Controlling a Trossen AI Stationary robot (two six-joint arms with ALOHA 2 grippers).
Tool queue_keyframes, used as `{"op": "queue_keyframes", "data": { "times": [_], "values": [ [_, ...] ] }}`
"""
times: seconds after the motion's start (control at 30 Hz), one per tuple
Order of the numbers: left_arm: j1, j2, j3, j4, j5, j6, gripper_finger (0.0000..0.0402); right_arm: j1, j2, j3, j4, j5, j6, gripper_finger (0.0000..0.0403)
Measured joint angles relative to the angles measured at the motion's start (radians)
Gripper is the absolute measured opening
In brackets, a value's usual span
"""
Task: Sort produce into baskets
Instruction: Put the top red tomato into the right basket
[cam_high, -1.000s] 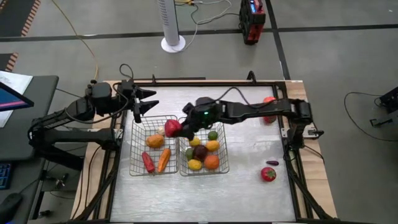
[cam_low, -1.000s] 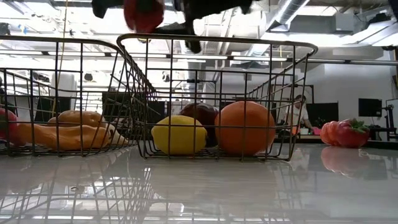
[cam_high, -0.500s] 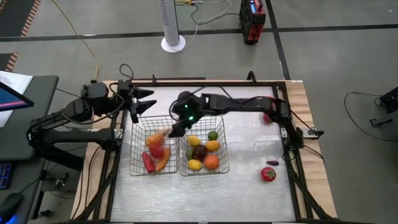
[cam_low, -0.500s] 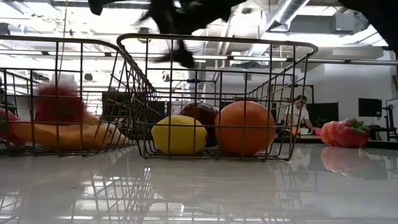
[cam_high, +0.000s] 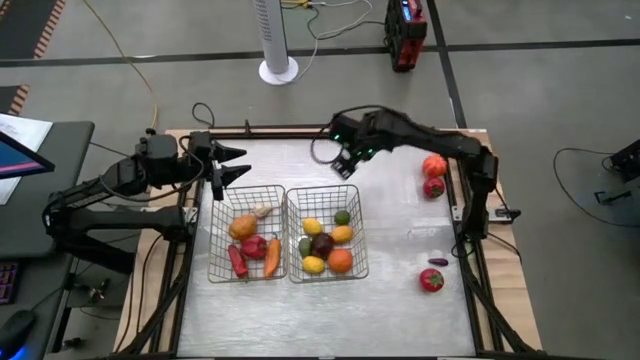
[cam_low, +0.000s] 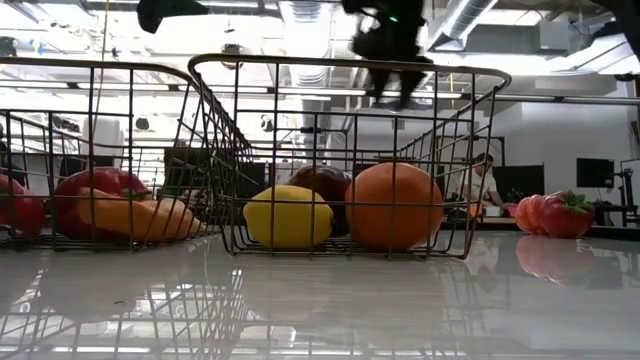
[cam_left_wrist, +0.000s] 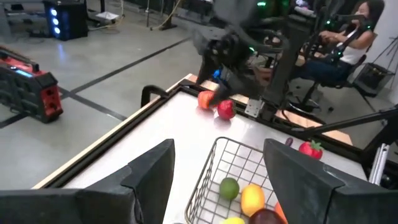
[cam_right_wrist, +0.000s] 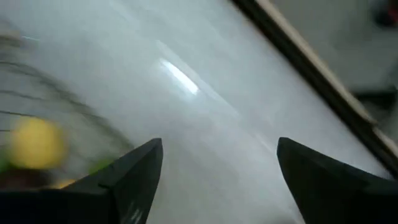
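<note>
On the left side of the table, the left gripper (cam_high: 232, 163) waits with jaws apart beside the left basket (cam_high: 247, 233), which holds about five pieces. The right basket (cam_high: 326, 232) holds seven. The right gripper (cam_high: 343, 163), empty and with jaws apart, hangs above the table behind the right basket. Four pieces of produce (cam_high: 431, 279) lie unsorted at the right.

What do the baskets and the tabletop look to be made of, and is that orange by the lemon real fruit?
Baskets: thin bare metal wire in an open grid, silvery, see-through. Tabletop: a smooth, glossy pale sheet, perhaps laminate or metal; it mirrors the ceiling lights and basket wires. Orange: probably moulded plastic or rubber, with an even colour and dull sheen; the frames cannot confirm that.
</note>
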Motion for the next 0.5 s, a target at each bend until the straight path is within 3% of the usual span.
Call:
{"op": "queue_keyframes", "data": {
  "times": [0.13, 0.5],
  "values": [
    [0.0, 0.005, 0.0, 0.003, 0.0, 0.0, 0.0234, -0.089, -0.003, -0.038, -0.184, 0.025, 0.01, 0.0328],
    [0.0, 0.01, 0.0, 0.001, -0.007, -0.009, 0.0234, -0.219, -0.095, -0.47, -0.132, -0.132, -0.019, 0.0324]
  ]
}}
